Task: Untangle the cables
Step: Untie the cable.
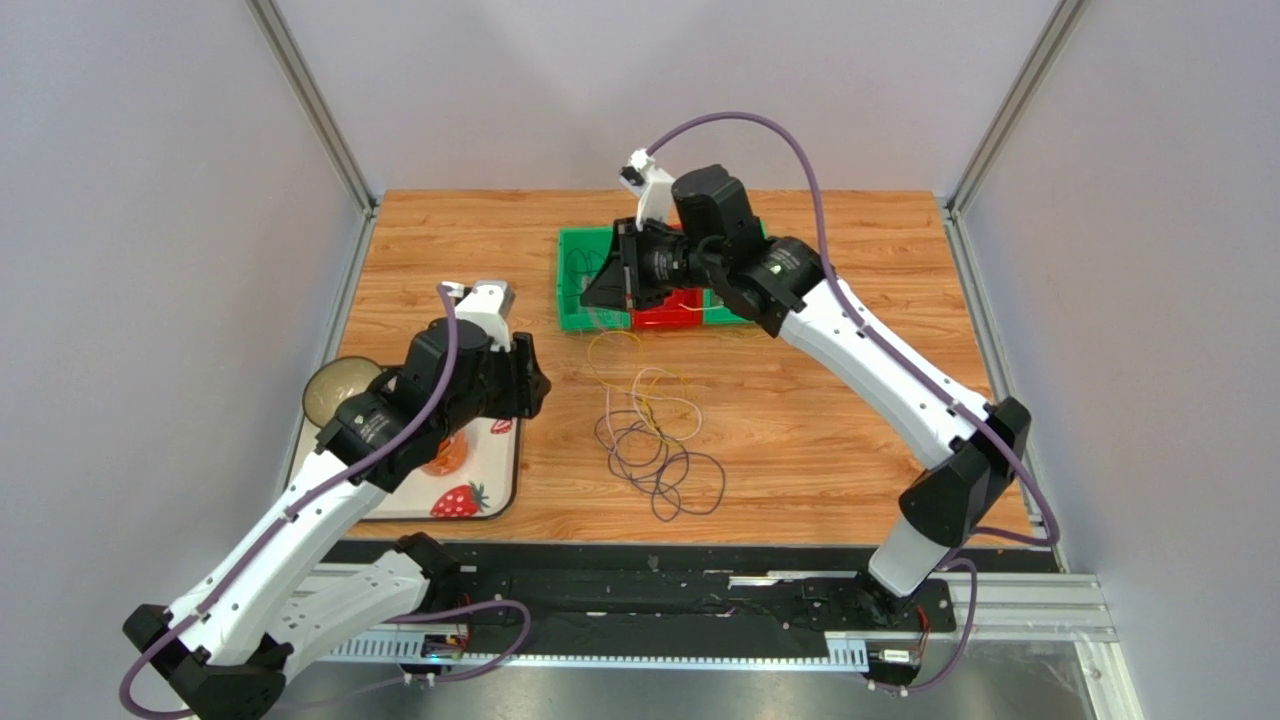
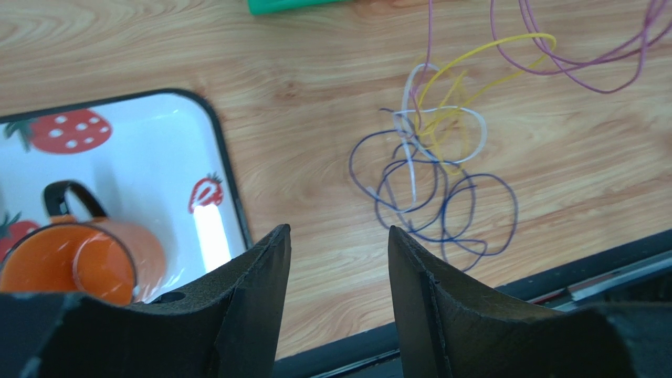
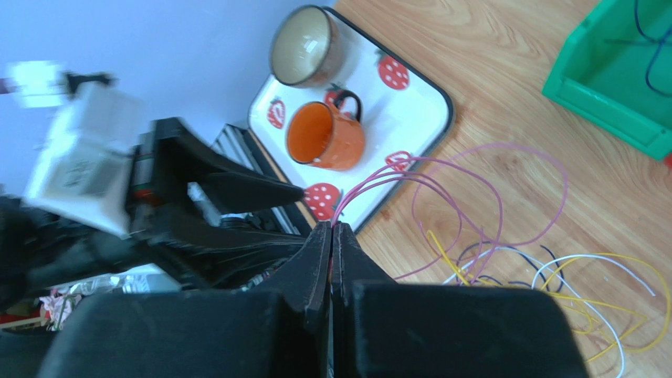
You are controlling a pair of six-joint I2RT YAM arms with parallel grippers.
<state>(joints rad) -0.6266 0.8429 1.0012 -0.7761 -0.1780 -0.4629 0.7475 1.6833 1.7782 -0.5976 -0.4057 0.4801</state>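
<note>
Wood-grain tabletop point(image 1: 842, 435), enclosed by grey panels point(image 1: 150, 225) on three sides, is carrying the cables point(image 1: 654, 435) as a loose heap near its centre. Dark purple loops are lying nearest the front edge, with yellow and white loops lying behind them toward the green bin point(image 1: 579, 293). Bare wood is lying open to the right of the heap, and a narrower strip is separating the heap from the strawberry-print tray point(image 1: 504, 458) at the left edge. The right gripper point(image 3: 332, 236) is pressing its fingers fully together and pinching a pink-purple cable point(image 3: 410, 160), which is rising from the heap to the fingertips. In the overhead view this right gripper point(image 1: 601, 285) is hanging over the near side of the bin, and the pinched strand is too thin to make out there. The left gripper point(image 2: 339, 252) is standing partly open with nothing between its fingers; overhead, the left gripper point(image 1: 529, 375) is hovering just beside the tray's right rim, apart from the heap. The left wrist view is showing the cables point(image 2: 430, 169) lying near the black front rail point(image 2: 552, 272), and an orange mug point(image 2: 71, 264) sitting on the tray point(image 2: 158, 134), which the left arm point(image 1: 376, 435) is mostly hiding overhead. The right wrist view is showing a bowl point(image 3: 304, 46) at the tray's far corner and a dark cable point(image 3: 651, 47) lying inside the bin point(image 3: 607, 87).
</note>
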